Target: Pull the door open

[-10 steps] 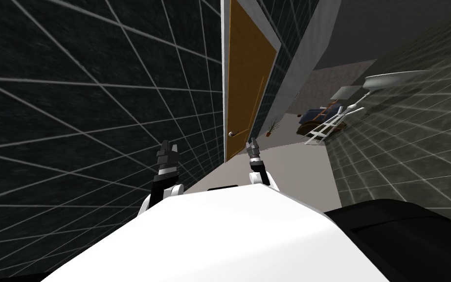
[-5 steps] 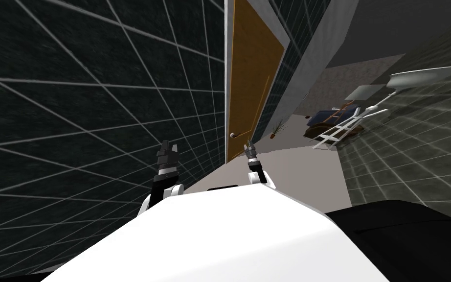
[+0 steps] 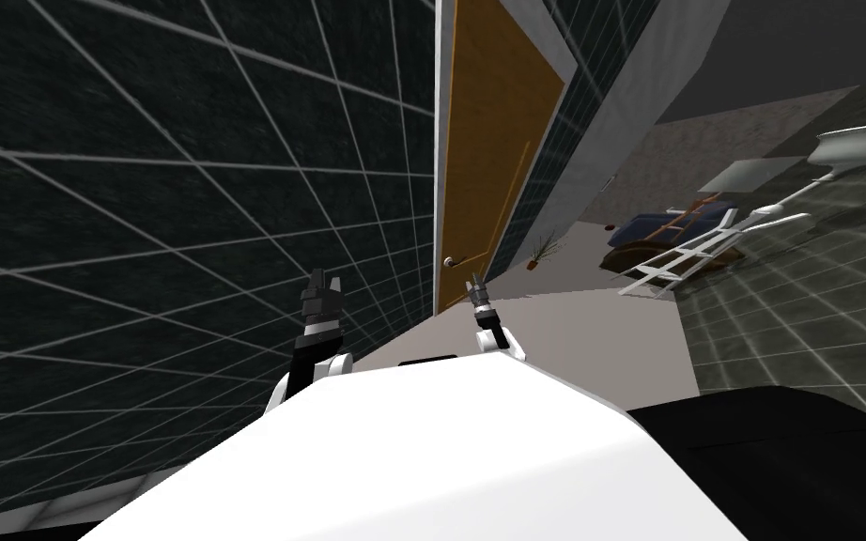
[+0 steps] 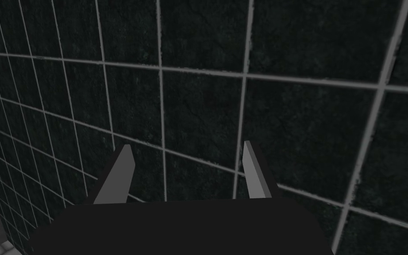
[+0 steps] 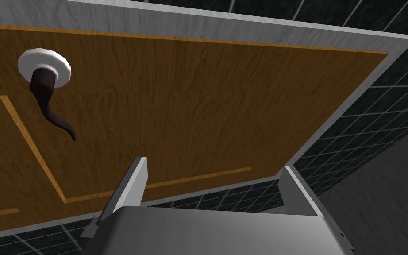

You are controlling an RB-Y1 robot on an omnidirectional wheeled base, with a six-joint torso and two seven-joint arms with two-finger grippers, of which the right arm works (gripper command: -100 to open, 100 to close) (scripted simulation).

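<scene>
A brown wooden door (image 3: 483, 141) (image 5: 190, 102) in a pale grey frame stands ahead, set in a dark tiled wall. Its dark curved lever handle (image 5: 50, 104) sits on a white round plate (image 5: 44, 63) and shows small in the head view as the handle (image 3: 450, 262). My right gripper (image 3: 471, 284) (image 5: 214, 175) is open, a short way in front of the door, off to one side of the handle and not touching it. Nothing is between its fingers. My left gripper (image 3: 321, 283) (image 4: 189, 170) is open, raised before the dark tiled wall.
Dark tiled wall (image 3: 187, 188) runs close along my left. Right of the door a grey wall edge (image 3: 600, 122) gives onto a room with a potted plant (image 3: 542, 252), a blue chair (image 3: 671, 228) and white rails (image 3: 694, 254). A tiled wall (image 3: 816, 301) is at right.
My head view has swung, so the door and the far room have slid rightward. My right gripper has reached forward toward the door and handle. The left arm has not moved.
</scene>
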